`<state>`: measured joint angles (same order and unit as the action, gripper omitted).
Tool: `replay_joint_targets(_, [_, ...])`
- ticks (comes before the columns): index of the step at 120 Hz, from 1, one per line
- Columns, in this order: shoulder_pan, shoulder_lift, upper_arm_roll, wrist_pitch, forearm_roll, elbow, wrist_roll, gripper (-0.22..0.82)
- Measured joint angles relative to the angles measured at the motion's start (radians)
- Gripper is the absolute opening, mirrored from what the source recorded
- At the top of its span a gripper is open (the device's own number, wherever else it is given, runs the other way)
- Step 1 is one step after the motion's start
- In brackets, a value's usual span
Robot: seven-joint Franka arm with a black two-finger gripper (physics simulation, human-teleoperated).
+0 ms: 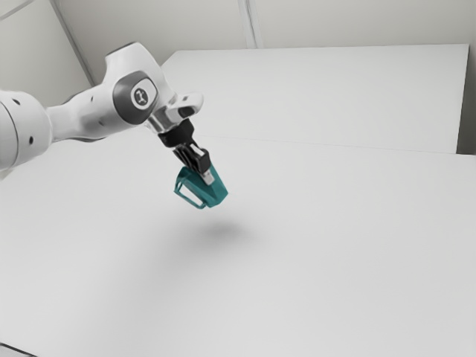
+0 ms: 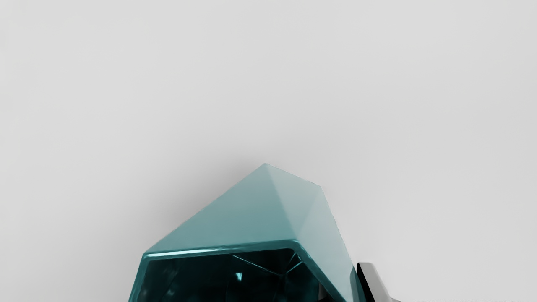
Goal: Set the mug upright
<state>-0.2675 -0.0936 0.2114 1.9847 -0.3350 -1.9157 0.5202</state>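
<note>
In the exterior view my gripper, angled down toward the view's right, is shut on the teal faceted mug. The mug hangs tilted above the table, its handle on the exterior view's left side and a soft shadow beneath it. From the wrist view, the open mouth of the mug faces my hand, with its dark inside showing. My gripper pinches the wall there: one finger lies outside it, while a small part of the other shows inside the rim.
A broad white table spreads under the arm and mug. Behind it, in the exterior view, stand a pale panel and light walls. A dark edge crosses that view's lower left corner.
</note>
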Motion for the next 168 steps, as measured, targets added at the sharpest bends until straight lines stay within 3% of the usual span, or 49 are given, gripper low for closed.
replay_joint_targets(56, [0.099, -0.138, -0.072, 0.069, 0.204, 0.107, -0.164, -0.17])
replay_joint_targets(168, [0.108, -0.203, -0.072, 0.142, 0.211, 0.071, -0.278, -0.17])
